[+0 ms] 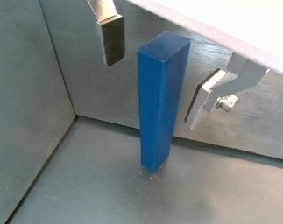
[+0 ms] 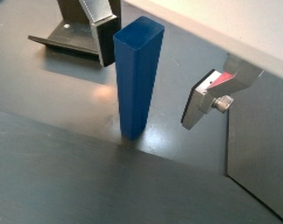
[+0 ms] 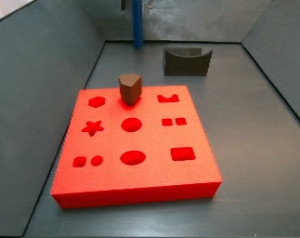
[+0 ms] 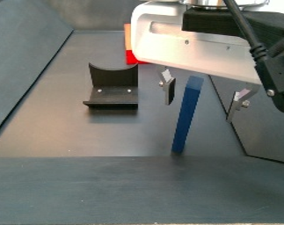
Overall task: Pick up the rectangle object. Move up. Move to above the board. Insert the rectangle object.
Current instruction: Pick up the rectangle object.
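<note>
The rectangle object (image 1: 157, 96) is a slim blue block standing upright on the grey floor; it shows in both wrist views (image 2: 137, 79) and in both side views (image 4: 186, 114) (image 3: 137, 23). My gripper (image 1: 155, 87) is open and straddles the block's upper part, also in a wrist view (image 2: 151, 87) and a side view (image 4: 204, 104). Its fingers (image 1: 112, 42) (image 2: 206, 98) stand apart from the block's sides with a gap on each side. The board (image 3: 150, 167) is a thick red slab with shaped holes, well away from the block; a corner of it (image 4: 131, 57) shows behind the gripper.
A brown angular peg (image 3: 130, 89) stands on the board's far part. The fixture (image 3: 186, 61) stands on the floor between block and board, also in a side view (image 4: 111, 86) and a wrist view (image 2: 64, 39). Grey walls (image 1: 26, 96) enclose the floor.
</note>
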Tool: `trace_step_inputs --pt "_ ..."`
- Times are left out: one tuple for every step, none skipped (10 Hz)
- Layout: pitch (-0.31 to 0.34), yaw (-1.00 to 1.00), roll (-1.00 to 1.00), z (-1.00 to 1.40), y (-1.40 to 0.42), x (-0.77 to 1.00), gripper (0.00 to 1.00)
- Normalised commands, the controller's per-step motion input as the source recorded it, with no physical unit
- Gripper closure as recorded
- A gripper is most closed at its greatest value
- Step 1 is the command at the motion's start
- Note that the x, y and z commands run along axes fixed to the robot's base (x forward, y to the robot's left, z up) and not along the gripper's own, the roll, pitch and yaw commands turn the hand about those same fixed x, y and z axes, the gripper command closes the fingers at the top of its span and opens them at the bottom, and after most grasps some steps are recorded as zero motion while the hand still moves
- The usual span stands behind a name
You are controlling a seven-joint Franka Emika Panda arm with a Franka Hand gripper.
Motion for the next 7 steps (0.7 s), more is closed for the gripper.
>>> trace_step_inputs --pt "0.0 0.0 0.0 0.0 0.0 0.0 0.0" --pt "0.0 0.0 0.0 0.0 0.0 0.0 1.0" --pt "0.0 0.0 0.0 0.0 0.0 0.0 1.0" --pt "0.0 0.0 0.0 0.0 0.0 0.0 1.0" --pt "0.0 0.0 0.0 0.0 0.0 0.0 1.0" --pt "0.0 0.0 0.0 0.0 0.0 0.0 1.0" --pt "0.0 0.0 0.0 0.0 0.0 0.0 1.0"
